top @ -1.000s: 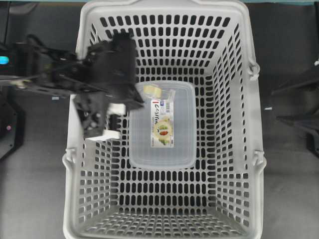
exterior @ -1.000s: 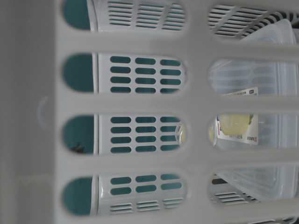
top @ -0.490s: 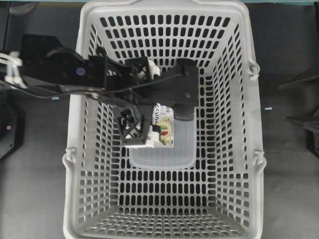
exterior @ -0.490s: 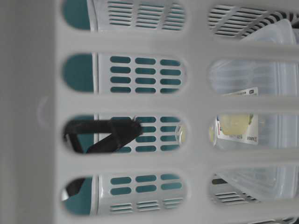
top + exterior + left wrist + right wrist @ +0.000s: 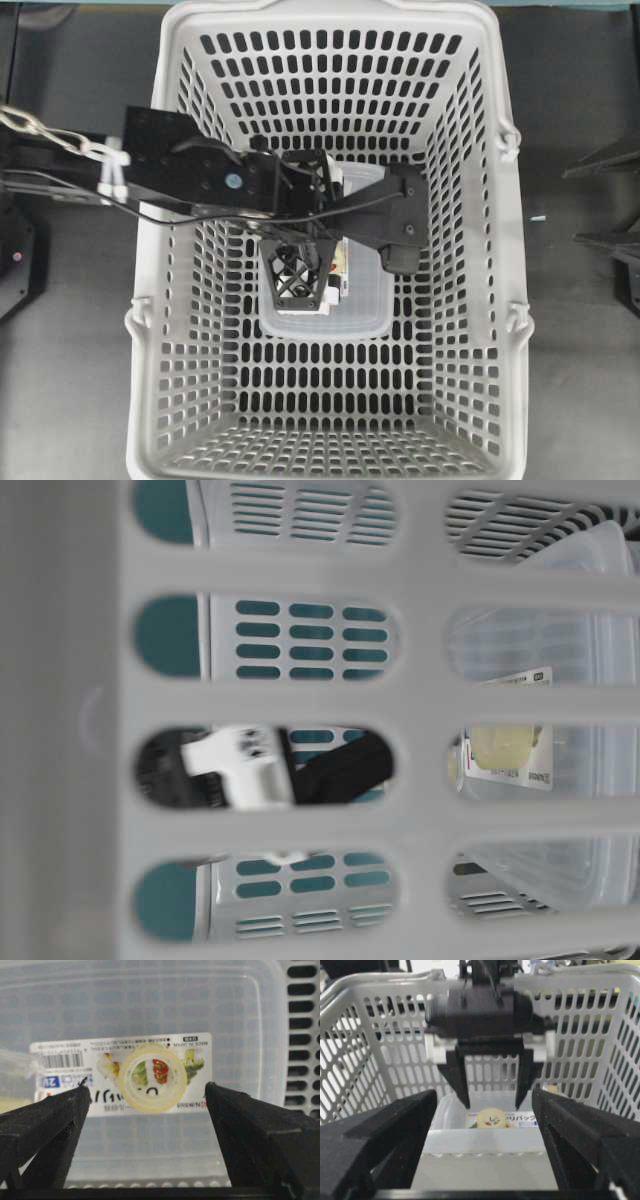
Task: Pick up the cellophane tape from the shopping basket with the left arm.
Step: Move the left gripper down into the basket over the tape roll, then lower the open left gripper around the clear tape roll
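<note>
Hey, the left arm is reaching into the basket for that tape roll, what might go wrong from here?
1. The cellophane tape lies flat on the lid of the clear box. The left gripper is open, its fingers straddling the roll, and may press or drag the box.
2. The roll is low, so it may slip out.
3. The arm sits deep inside the shopping basket and could snag a wall.

Robot lab bench: black arm (image 5: pixel 190 180), dark tabletop (image 5: pixel 70 380).
</note>
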`<act>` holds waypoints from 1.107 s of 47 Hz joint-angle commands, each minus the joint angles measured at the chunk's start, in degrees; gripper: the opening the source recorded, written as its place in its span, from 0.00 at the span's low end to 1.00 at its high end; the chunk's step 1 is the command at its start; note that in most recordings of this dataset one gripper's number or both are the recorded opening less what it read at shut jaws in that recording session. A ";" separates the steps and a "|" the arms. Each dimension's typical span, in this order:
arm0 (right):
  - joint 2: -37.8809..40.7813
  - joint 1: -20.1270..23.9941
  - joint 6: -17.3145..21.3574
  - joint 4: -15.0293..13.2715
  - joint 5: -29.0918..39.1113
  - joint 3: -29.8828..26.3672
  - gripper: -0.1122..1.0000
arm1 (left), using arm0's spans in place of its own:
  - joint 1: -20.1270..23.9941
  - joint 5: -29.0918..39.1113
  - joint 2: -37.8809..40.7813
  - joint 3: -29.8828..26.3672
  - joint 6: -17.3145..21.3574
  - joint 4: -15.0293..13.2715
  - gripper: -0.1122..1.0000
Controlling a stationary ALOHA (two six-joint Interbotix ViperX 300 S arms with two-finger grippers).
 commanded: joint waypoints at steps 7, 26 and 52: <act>-0.09 0.26 0.18 0.18 -0.26 -0.44 0.77 | -0.09 -3.52 1.05 -0.18 0.09 0.18 0.91; -0.79 0.35 0.18 0.18 1.49 -0.44 0.77 | 0.00 -5.10 1.49 3.60 0.09 0.18 0.91; -1.14 0.35 2.11 0.26 1.49 0.09 0.77 | -0.18 -1.23 -2.02 -0.35 0.18 0.18 0.55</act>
